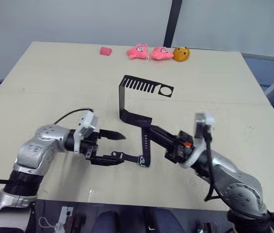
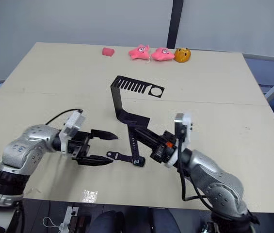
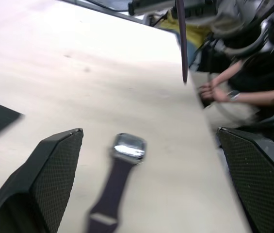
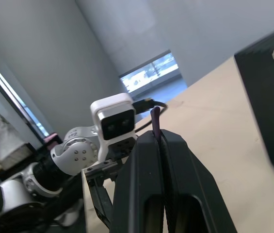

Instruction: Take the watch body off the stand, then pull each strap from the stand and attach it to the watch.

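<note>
Two of the task's three parts look done, judging by the head views: the stand (image 1: 123,99) is bare, with nothing hanging from its slotted top plate, and the watch body (image 1: 144,162) lies on the table (image 1: 54,73) just in front of the stand's foot with the first strap (image 1: 128,157) joined to it and running out flat toward the robot's left. The left gripper (image 1: 120,147) is left of the stand's foot, its jaws wide apart in the air, clear of that strap. The right gripper (image 1: 152,130) reaches in from the right of the stand, clamped on the second strap (image 1: 146,141), which hangs down with its lower end in the air, clear of the watch body. It has not been joined yet. The left wrist view shows the watch body (image 3: 128,147) and its attached strap (image 3: 108,189) flat on the table between the spread fingers (image 3: 54,165), neither pad touching. A person's hands (image 3: 214,92) are beyond the table edge. The right wrist view shows the fingers pressed together with the second strap's tip (image 4: 155,119) poking out between them. What's left: seat the second strap.
</note>
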